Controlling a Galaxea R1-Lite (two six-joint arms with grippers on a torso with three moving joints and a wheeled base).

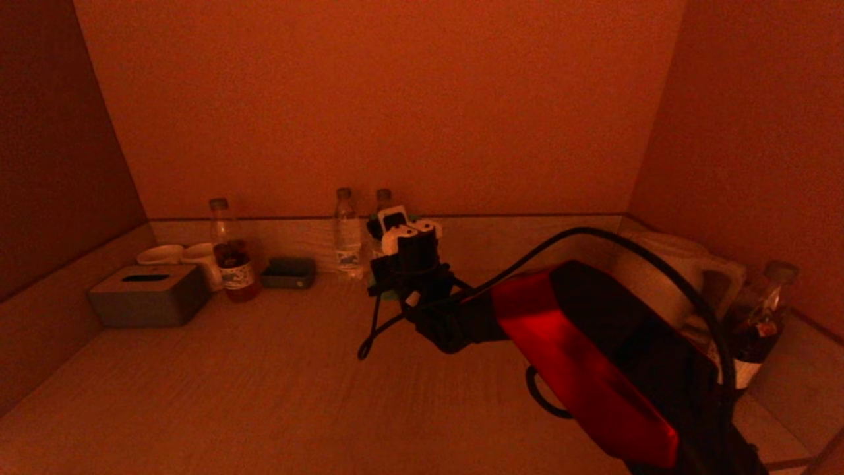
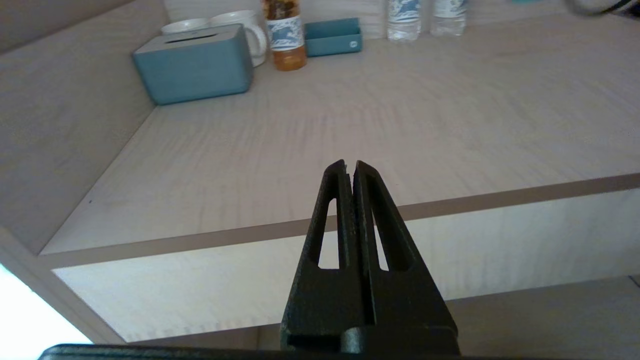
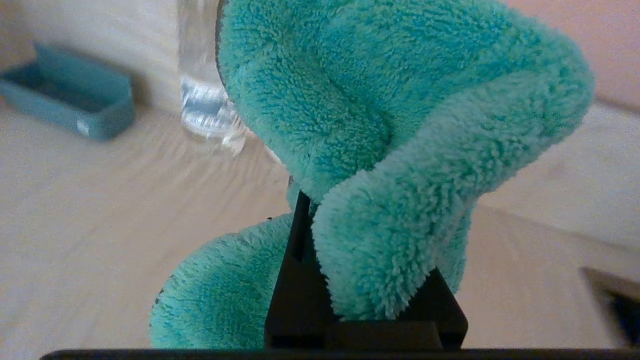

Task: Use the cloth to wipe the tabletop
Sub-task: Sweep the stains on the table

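Note:
A fluffy teal cloth (image 3: 380, 125) is bunched up between my right gripper's fingers and hangs down onto the light wooden tabletop (image 3: 100, 210). My right gripper (image 3: 340, 210) is shut on it. In the head view the right gripper (image 1: 405, 260) reaches to the back middle of the tabletop (image 1: 231, 376), just in front of the water bottles, and it hides most of the cloth. My left gripper (image 2: 350, 165) is shut and empty, held low in front of the table's front edge (image 2: 500, 200); it is out of the head view.
Along the back wall stand a tissue box (image 1: 148, 295), two mugs (image 1: 161, 254), a tea bottle (image 1: 231, 260), a small tray (image 1: 288, 272) and two water bottles (image 1: 346, 234). A kettle (image 1: 666, 264) and another bottle (image 1: 758, 323) stand at the right. Walls close three sides.

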